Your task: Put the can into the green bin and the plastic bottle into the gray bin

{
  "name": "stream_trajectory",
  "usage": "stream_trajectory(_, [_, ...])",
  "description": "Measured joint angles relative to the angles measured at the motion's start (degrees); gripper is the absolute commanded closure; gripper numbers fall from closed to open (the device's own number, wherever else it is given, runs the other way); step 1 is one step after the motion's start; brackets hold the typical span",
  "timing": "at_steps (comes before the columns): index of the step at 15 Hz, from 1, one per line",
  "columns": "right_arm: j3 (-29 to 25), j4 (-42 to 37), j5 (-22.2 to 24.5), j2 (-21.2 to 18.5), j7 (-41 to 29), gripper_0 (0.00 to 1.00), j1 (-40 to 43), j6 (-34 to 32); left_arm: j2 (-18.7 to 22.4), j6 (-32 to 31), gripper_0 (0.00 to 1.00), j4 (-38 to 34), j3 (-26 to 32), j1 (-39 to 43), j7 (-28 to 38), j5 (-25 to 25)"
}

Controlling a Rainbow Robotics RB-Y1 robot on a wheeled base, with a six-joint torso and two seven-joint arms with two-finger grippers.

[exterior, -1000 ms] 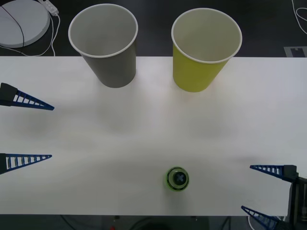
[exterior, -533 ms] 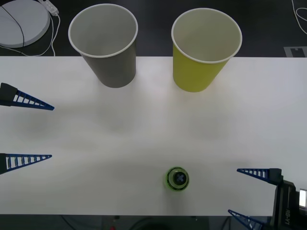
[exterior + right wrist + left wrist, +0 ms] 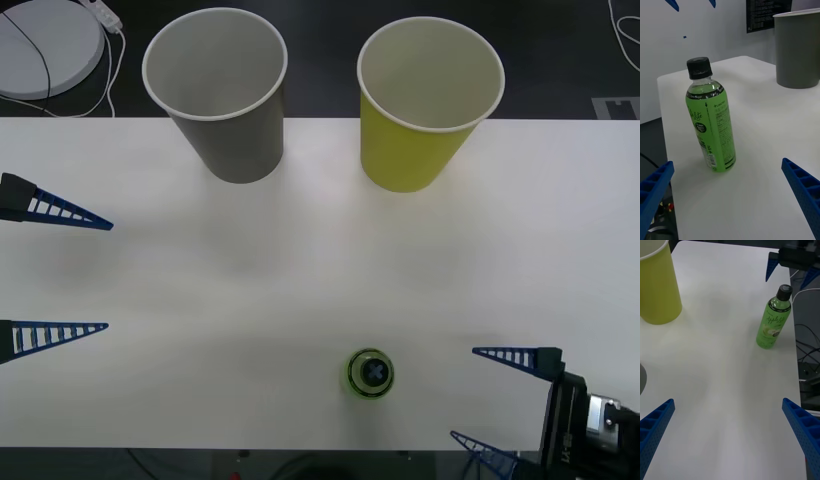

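While both grippers' fingers gape apart, the white table (image 3: 300, 280) (dark floor beyond) bears the plastic bottle (image 3: 370, 373).

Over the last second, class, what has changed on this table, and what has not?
The right hand, open, has moved leftward along the table's near edge toward the plastic bottle, without touching it. Nothing was grasped or released. The left hand stays open at the left side; the bottle, gray bin and green bin have not moved.
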Motion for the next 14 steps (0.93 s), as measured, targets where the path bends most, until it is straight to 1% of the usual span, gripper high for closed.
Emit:
stream_trajectory(7, [6.1,0.0,-0.4,2.2,1.8,0.00,-4.4,3.8,0.0,0.0,0.00,0.0,0.0,0.0,0.0,0.0])
stream_trajectory(14, [10.2,0.0,-0.4,4.0,3.3,0.00,-7.8,6.8,0.0,0.0,0.00,0.0,0.0,0.0,0.0,0.0])
